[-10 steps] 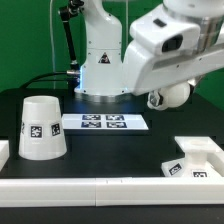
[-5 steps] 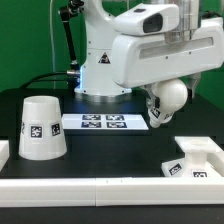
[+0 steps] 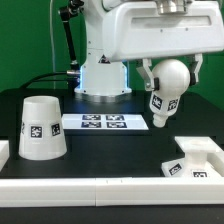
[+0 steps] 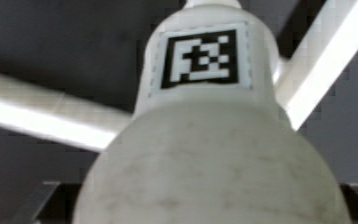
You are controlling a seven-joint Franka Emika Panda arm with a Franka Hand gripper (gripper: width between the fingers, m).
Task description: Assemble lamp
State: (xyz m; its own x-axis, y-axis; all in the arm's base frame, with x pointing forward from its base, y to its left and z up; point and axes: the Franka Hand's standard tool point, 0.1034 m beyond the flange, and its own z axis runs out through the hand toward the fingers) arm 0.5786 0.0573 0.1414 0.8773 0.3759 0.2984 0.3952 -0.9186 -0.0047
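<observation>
My gripper [image 3: 170,72] is shut on the round bulb [image 3: 171,80] and holds it in the air above the table, right of the marker board. The bulb's neck [image 3: 160,105] points down and shows a tag. In the wrist view the bulb [image 4: 194,150] fills the picture, with its tagged neck [image 4: 202,55] pointing away from the camera. The cone shade [image 3: 42,128] stands on the table at the exterior view's left. The blocky base [image 3: 195,160] lies at the front right.
The marker board [image 3: 105,122] lies flat in the middle of the black table. A white rail [image 3: 100,185] runs along the front edge. The robot's base [image 3: 103,70] stands behind, and a black cable stand [image 3: 68,40] is at the back left.
The arm has risen a little. The bulb has stayed in the grip and has lifted, with its neck now pointing down.
</observation>
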